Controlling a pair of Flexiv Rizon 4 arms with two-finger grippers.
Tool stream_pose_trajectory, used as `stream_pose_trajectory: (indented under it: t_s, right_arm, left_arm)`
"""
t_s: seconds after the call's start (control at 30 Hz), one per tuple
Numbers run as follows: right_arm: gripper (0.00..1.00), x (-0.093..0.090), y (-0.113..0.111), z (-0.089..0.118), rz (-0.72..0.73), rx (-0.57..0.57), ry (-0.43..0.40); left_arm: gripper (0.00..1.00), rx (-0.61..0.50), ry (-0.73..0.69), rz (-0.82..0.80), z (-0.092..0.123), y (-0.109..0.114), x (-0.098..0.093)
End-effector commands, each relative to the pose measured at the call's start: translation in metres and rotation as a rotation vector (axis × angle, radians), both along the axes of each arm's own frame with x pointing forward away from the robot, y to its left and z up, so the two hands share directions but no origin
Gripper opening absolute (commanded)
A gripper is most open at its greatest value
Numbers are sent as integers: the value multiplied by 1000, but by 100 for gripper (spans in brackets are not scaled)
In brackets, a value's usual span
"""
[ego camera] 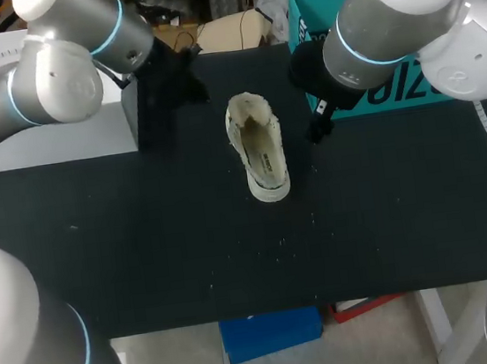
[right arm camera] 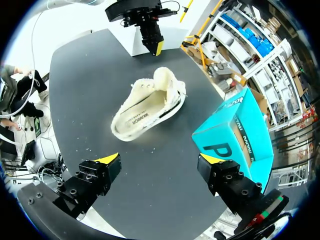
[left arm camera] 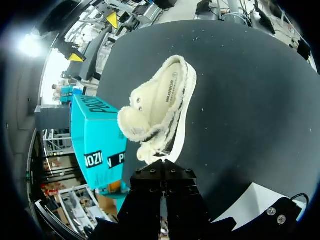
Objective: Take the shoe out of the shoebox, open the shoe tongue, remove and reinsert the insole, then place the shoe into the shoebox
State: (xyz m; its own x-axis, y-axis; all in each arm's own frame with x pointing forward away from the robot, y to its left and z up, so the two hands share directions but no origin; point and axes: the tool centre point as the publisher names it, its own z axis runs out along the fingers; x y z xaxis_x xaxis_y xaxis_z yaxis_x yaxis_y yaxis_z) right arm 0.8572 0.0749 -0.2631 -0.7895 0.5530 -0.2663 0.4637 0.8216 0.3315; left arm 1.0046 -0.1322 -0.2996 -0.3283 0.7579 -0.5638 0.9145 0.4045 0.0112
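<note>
Can see only part of the shoebox [ego camera: 402, 96], behind the right arm [ego camera: 400, 12] at 2 o'clock. Find the shoe [ego camera: 257, 149] out in the middle, left gripper [right arm camera: 157, 47] pinched closed and empty at its 11 o'clock, right gripper [right arm camera: 160, 162] spread wide at 3 o'clock.

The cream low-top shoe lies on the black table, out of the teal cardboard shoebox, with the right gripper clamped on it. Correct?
One thing is wrong. The right gripper is open and touches nothing: the right wrist view shows its fingers wide apart, the cream low-top shoe ahead of them. The shoe does lie on the black table, out of the teal cardboard shoebox.
</note>
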Motion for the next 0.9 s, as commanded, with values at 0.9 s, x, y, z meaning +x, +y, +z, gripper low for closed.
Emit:
stream_pose_trajectory:
  t_s: [0.9]
  right_arm:
    - [100, 0, 1, -1, 0, 0, 0]
  left_arm:
    - [0, 29, 213, -140, -65, -69, -31]
